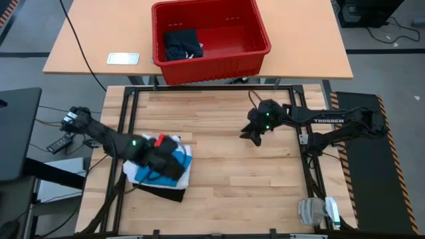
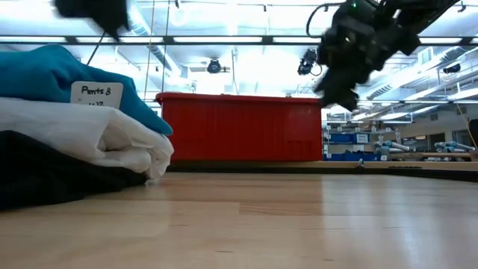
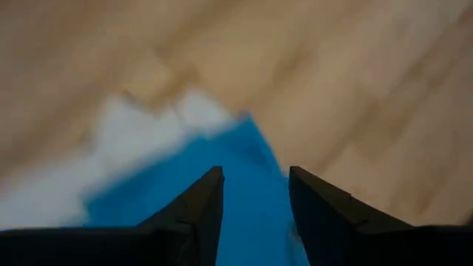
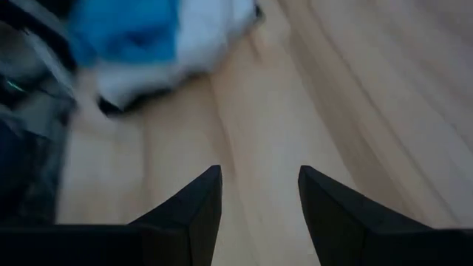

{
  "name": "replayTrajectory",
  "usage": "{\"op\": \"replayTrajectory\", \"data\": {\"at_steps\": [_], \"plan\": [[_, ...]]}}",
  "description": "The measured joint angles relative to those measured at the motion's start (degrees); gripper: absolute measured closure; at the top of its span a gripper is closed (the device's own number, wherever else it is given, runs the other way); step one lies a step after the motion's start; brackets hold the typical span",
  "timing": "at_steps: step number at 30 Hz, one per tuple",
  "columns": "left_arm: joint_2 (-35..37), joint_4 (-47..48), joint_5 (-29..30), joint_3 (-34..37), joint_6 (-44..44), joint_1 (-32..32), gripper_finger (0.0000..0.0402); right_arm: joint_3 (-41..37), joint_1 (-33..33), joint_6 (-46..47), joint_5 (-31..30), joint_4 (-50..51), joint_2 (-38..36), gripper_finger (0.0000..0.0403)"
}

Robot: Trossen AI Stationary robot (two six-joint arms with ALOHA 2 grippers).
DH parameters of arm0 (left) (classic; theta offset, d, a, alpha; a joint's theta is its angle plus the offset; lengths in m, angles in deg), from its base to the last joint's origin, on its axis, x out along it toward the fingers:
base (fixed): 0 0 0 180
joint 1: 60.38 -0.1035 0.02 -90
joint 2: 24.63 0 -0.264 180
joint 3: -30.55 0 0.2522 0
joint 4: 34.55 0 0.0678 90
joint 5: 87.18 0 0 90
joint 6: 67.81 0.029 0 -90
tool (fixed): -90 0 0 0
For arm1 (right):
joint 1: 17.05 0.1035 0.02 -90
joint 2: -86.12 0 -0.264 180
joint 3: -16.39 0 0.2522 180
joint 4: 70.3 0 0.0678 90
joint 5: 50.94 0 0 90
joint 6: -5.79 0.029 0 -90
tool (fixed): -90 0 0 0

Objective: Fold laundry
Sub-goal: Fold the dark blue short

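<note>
The laundry stack, my landmark, lies at the near left of the wooden worktop (image 1: 226,179): a black garment (image 2: 52,175) at the bottom, a white T-shirt (image 2: 112,138) folded over it, and a bright blue piece (image 2: 52,75) on top bearing a white label (image 2: 101,93) with handwriting. My left gripper (image 3: 255,199) hovers directly over this stack; in the left wrist view its jaws stand parted above the blue cloth with nothing pinched between them. To the right of the stack and farther back, my right gripper (image 1: 255,136) hangs above bare wood, well apart from the clothes; its jaws are likewise parted and hold nothing, and the stack shows beyond them in the right wrist view. Behind the stack, past the far edge of the worktop, a red plastic basket (image 1: 255,50) sits on a second table (image 1: 305,40), with a dark garment (image 1: 182,43) lying inside it. Left of the basket on that table lies a small white flat object (image 1: 123,58).
</note>
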Motion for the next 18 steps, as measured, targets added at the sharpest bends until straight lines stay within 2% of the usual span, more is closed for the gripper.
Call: {"op": "replayTrajectory", "data": {"at_steps": [2, 4, 8, 12, 18], "plan": [[0.02, 1.65, 3.37, -3.87, 5.67, -3.86, 0.0246, 1.76, -1.03, -0.17, 0.32, -3.78, 0.00, 0.0218], [0.09, 1.90, 4.21, -6.56, 11.87, -9.17, 0.0246, 4.70, -2.22, -2.06, -1.19, -6.12, -0.03, 0.0218], [0.09, -0.43, -1.11, -8.60, 26.92, -23.23, 0.0246, 13.26, -5.24, -8.69, -7.30, -6.20, 1.32, 0.0218], [0.00, -9.73, -7.89, -8.57, 40.69, -38.09, 0.0246, 23.24, -9.74, -12.17, -8.95, -5.20, 6.84, 0.0218], [-0.26, -29.44, -13.31, -8.60, 52.43, -57.45, 0.0247, 40.44, -16.20, -13.92, -7.64, 6.79, 19.44, 0.0217]]}}
